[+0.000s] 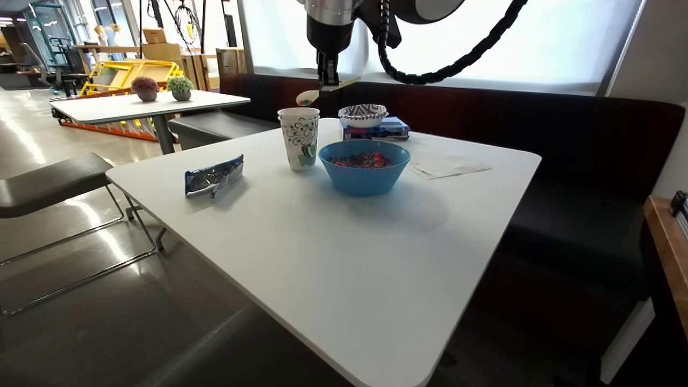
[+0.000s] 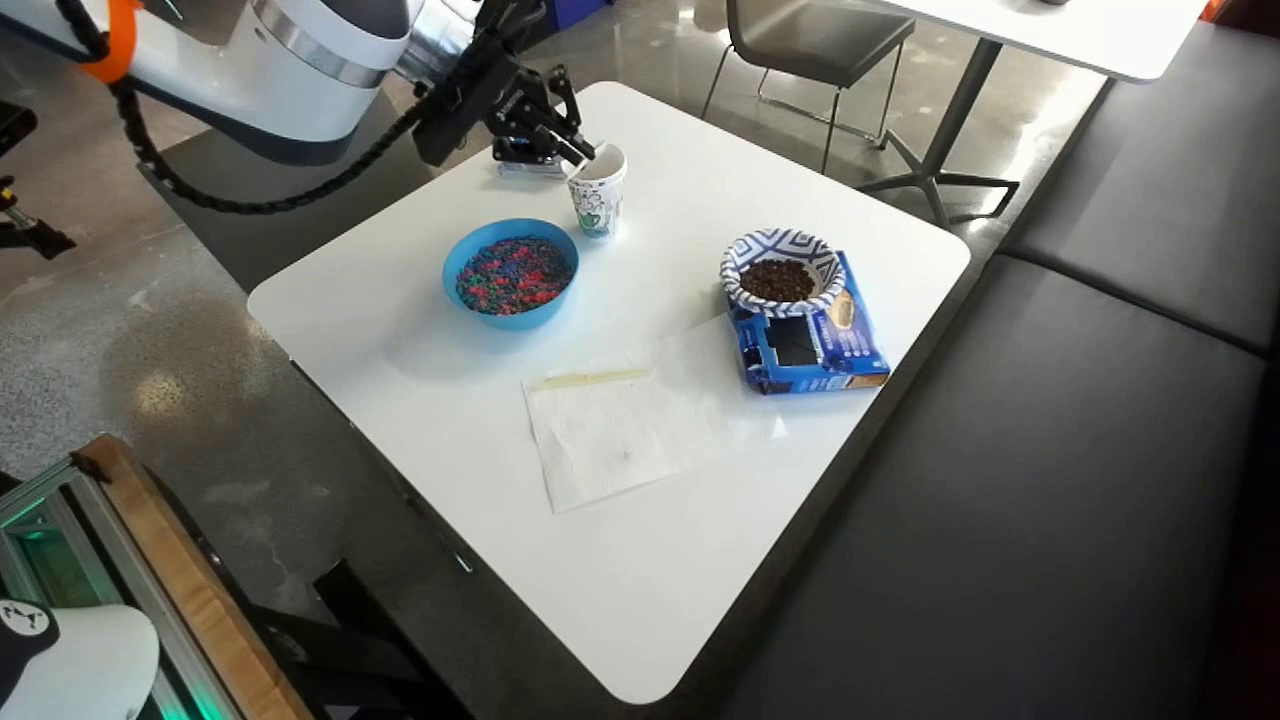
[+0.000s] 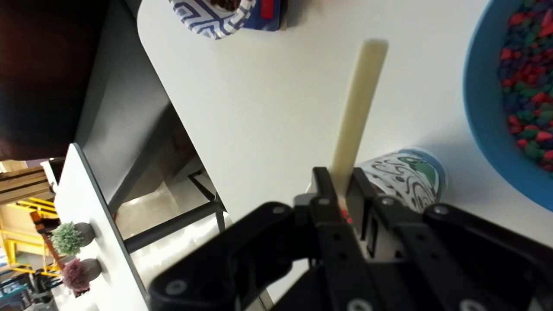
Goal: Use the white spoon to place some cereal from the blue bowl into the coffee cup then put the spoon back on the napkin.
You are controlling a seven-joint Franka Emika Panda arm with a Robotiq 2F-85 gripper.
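Black and clamped from both sides, the pincer [image 3: 341,183] pinches the off-white spoon [image 3: 358,108] by its handle, the spoon's head bearing a little coloured cereal [image 1: 306,101]. Below the pincer, with a gap under the spoon in an exterior view, stands the patterned coffee cup [image 1: 301,141]. Also lower than the pincer, just beside the cup, sits the blue bowl [image 1: 365,181] of cereal. Down and to one side of the pincer lies a shiny wrapper [image 1: 207,177]. Farther from the pincer, the napkin [image 2: 620,440] lies on the white table [image 2: 640,580]; well apart too, a patterned bowl [image 2: 790,241] of brown pieces [image 2: 778,281] rests on a blue box [image 2: 838,350].
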